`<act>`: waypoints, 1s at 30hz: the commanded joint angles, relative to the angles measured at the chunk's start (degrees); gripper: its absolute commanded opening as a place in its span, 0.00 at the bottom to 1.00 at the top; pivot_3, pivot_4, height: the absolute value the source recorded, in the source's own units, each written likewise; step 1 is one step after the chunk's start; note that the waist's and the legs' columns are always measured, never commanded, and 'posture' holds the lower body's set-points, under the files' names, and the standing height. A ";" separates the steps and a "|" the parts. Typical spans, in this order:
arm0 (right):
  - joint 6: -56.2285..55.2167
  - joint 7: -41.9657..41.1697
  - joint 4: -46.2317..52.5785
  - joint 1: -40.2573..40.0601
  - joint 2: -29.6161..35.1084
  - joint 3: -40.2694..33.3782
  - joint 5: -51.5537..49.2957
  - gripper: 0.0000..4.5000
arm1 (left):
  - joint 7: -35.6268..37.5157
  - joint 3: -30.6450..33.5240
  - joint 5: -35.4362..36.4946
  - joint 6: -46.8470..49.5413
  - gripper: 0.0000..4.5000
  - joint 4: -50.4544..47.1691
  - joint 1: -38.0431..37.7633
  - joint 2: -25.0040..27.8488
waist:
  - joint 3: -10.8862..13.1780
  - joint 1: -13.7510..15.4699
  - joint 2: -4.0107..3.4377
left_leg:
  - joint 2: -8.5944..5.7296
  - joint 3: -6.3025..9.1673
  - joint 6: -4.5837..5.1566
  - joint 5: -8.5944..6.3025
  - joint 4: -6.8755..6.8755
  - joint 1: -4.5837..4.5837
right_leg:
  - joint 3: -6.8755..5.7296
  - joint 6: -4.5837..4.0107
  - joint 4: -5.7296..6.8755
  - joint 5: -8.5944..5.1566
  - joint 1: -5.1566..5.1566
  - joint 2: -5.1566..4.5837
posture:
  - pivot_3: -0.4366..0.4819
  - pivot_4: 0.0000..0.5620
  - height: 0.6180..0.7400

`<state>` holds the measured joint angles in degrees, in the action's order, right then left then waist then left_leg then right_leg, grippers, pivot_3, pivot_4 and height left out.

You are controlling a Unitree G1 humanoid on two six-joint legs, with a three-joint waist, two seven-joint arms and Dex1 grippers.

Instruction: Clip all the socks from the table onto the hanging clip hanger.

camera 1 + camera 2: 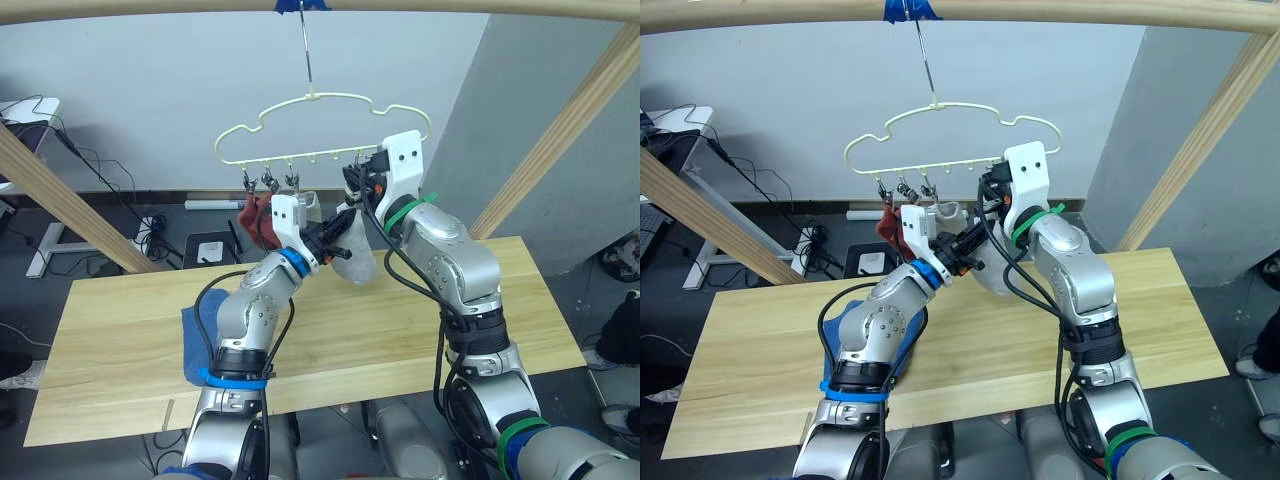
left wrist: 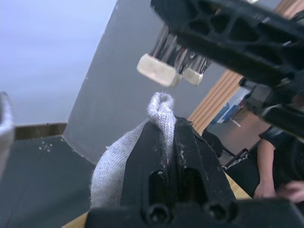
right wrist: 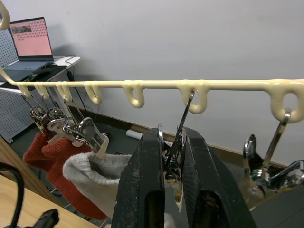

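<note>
Two red socks [image 3: 50, 152] and one grey sock [image 3: 97, 173] hung clipped. Left gripper [image 2: 164, 142] pinched another grey sock [image 2: 114, 164] below the clip [image 3: 176, 156] the right gripper [image 3: 171, 159] squeezed. Blue socks [image 1: 195, 345] lay on the table [image 1: 120, 330].

My left claw [image 2: 164, 142] is black, and the sock [image 2: 116, 161] in it is light grey with a knitted rib look. My right claw [image 3: 172, 156] is black too, around a shiny silver clip [image 3: 178, 156]. The clip hanger [image 1: 320, 130] is pale yellow. Two socks [image 3: 50, 154] on it are brick red. A blue sock [image 1: 195, 345] lies on my light wood worktop [image 1: 100, 330].
</note>
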<state>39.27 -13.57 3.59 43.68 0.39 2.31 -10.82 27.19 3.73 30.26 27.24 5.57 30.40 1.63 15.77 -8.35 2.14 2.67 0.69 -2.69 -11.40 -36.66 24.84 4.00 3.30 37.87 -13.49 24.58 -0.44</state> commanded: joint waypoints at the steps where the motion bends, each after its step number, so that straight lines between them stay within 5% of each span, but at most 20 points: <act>1: -0.18 0.07 3.55 0.69 -0.30 -0.22 -1.33 0.03 | 0.68 0.02 0.21 -1.53 0.00 -0.44 1.55 -0.46 | 0.00 0.00 0.00 | 0.00 0.00 0.00 0.00 0.00 0.00 | 0.00 0.00 -0.01 0.00 0.00 0.00 | 0.24 0.46 1.00; 30: 3.39 1.29 2.38 0.31 0.03 -1.04 -1.80 0.03 | 1.00 1.22 0.57 -5.49 0.00 1.37 3.66 -2.86 | 0.00 0.04 0.00 | 0.00 -0.02 0.00 0.00 0.29 0.00 | 0.00 0.00 -0.24 0.00 0.02 0.00 | 0.25 0.46 1.00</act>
<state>42.04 -12.36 4.19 43.68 0.59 1.65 -11.62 27.95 4.76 30.63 23.96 8.55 32.07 -0.79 15.77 -8.31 2.14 2.67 0.67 -2.69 -11.40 -36.37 24.84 4.00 3.30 37.63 -13.50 24.60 -0.44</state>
